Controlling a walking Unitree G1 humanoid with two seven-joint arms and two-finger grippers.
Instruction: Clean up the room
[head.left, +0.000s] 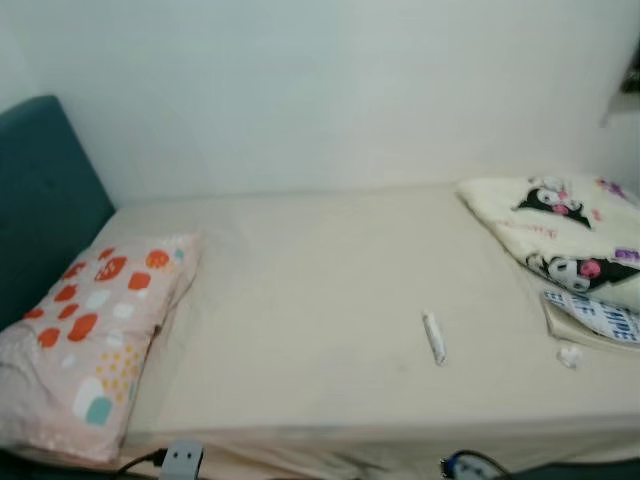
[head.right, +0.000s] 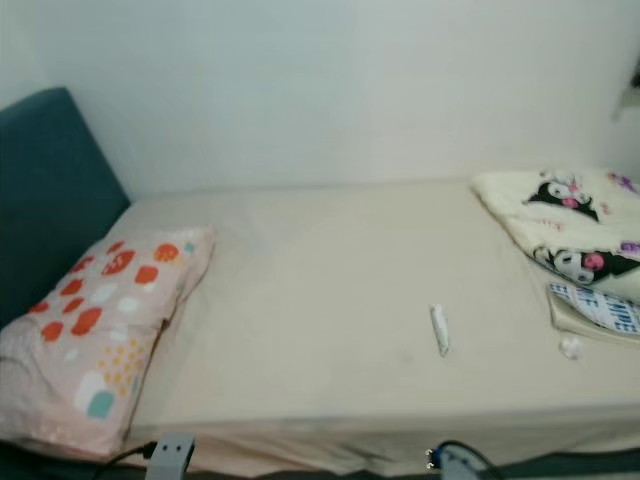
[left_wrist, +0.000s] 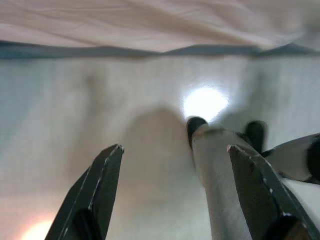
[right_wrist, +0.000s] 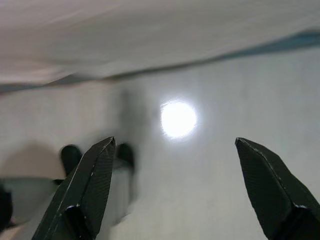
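Left eye view looks down on a bed (head.left: 330, 300) covered by a cream sheet, set against a white wall (head.left: 330, 90). On the sheet, right of the middle and toward the near edge, lies a small white tube (head.left: 434, 337), alone on bare fabric. Near the right edge sits a small crumpled white scrap (head.left: 570, 354), just beside a flat blue-and-white printed packet (head.left: 598, 318). Behind the packet, a folded cream blanket (head.left: 560, 225) printed with black-and-pink cartoon characters fills the far right corner of the bed. At the left end a pink pillow (head.left: 95, 335) with orange, white and teal spots lies against a dark teal headboard (head.left: 40, 200). At the near edge of the bed a grey block with a black cable (head.left: 182, 459) pokes into view.

In the left wrist view the left gripper (left_wrist: 175, 165) hangs with its two black fingers spread wide, nothing between them, over a glossy pale floor (left_wrist: 75, 100) with the sheet's hem above. The right gripper (right_wrist: 175, 160) in the right wrist view is likewise spread wide and empty over the same shiny floor.
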